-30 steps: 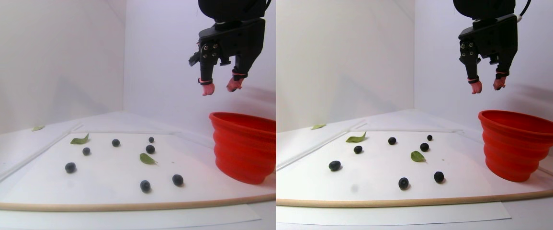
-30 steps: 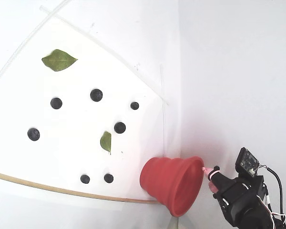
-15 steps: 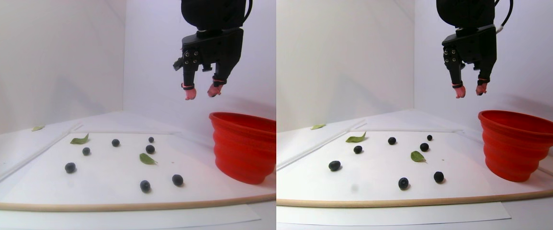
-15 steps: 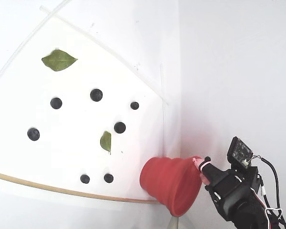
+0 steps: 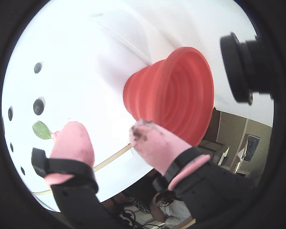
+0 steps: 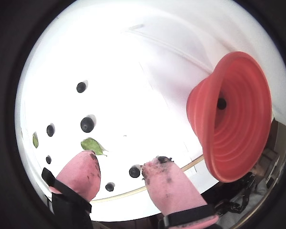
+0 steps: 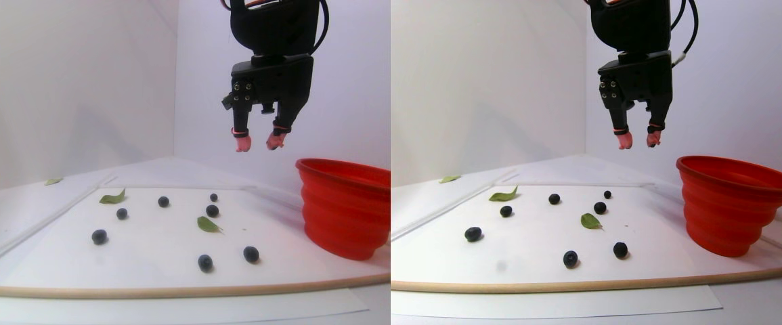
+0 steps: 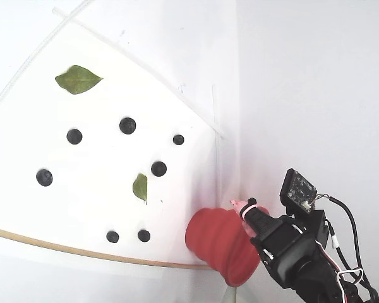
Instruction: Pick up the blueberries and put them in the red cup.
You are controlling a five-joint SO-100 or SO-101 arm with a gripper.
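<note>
My tool [image 7: 258,143] hangs high above the tabletop [image 7: 154,233], its pink tips apart and holding nothing. The cup [image 7: 346,206] stands upright at the sheet's right edge in the stereo pair view, with one berry already inside. The loose berries [image 7: 212,210] lie scattered below me and leftward, away from the cup. I judge I must descend that way.

no readable text, labels, brands or numbers anywhere
</note>
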